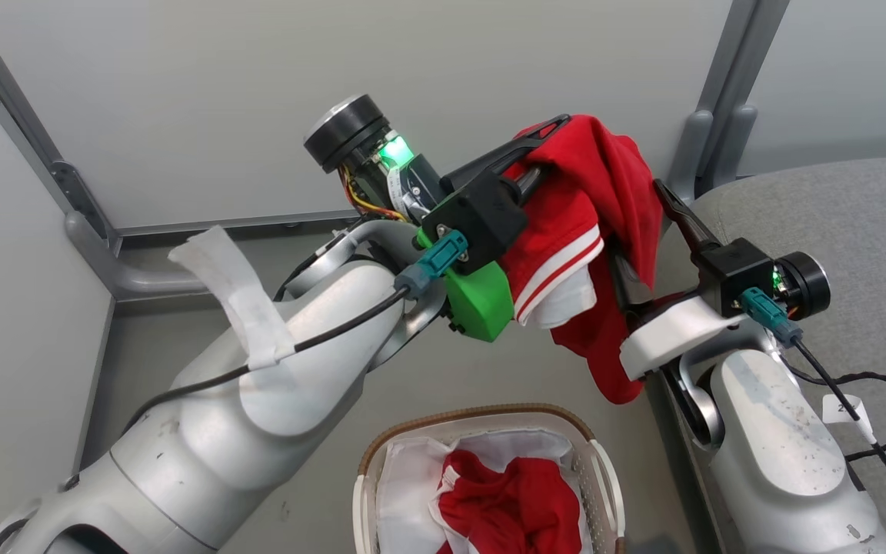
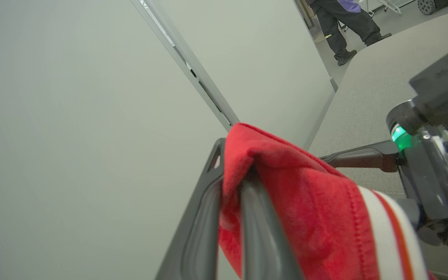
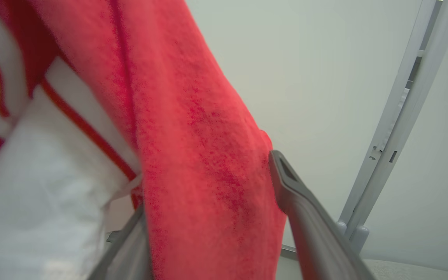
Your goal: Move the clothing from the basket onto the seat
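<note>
Clothing [image 1: 612, 177] hangs clamped in left end effector [image 1: 547, 150], loose between right end effector's [image 1: 637, 227] spread fingers.

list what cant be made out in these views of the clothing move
basket: near half cut off by the head view's bottom edge, so how much clothing lies inside is unclear.
right gripper: the lifted garment covers its finger gap in the right wrist view; it is open, not pinching.
person: above the legs, cut off by the left wrist view's top edge.
</note>
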You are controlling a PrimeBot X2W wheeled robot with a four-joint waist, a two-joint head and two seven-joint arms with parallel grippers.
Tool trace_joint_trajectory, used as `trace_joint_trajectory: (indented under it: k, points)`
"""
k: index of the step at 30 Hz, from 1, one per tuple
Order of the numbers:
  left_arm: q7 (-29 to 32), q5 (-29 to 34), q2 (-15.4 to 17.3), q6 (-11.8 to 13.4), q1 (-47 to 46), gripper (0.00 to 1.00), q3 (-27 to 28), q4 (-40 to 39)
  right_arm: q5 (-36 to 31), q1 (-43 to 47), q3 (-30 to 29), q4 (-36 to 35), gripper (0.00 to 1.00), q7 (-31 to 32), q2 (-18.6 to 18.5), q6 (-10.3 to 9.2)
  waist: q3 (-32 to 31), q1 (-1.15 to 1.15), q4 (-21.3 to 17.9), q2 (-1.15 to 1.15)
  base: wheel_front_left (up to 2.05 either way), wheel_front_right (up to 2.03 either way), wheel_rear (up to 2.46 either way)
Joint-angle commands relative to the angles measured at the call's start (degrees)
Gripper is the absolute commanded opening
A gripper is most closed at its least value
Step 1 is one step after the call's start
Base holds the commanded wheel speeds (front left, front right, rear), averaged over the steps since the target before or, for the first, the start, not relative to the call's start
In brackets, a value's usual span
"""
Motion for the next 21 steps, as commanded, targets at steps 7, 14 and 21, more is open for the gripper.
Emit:
trace_joint_trajectory:
  k: [7, 14, 21]
  points:
    - [-1.7, -1.8, 3.2, 1.6, 5.2, 0.0, 0.7, 0.0, 0.2, -1.9, 1.2, 1.1, 0.0, -0.3, -0.2, -0.04, -0.1, 0.0, -0.7, 0.59, 0.0, 0.0, 0.0]
    - [-6.2, -3.4, 4.5, 4.1, 11.5, 0.4, 1.8, 1.2, 1.3, -1.6, 1.5, 1.4, 0.0, -0.3, -0.2, -0.06, 0.2, 0.0, -1.4, 0.59, 0.0, 0.0, 0.0]
    - [-8.0, -4.7, 4.5, 6.2, 18.8, 1.0, 4.7, 0.6, 0.8, -2.2, 1.3, 1.3, 0.0, -0.3, -0.2, -0.06, 0.9, 0.0, -1.5, 0.59, 0.0, 0.0, 0.0]
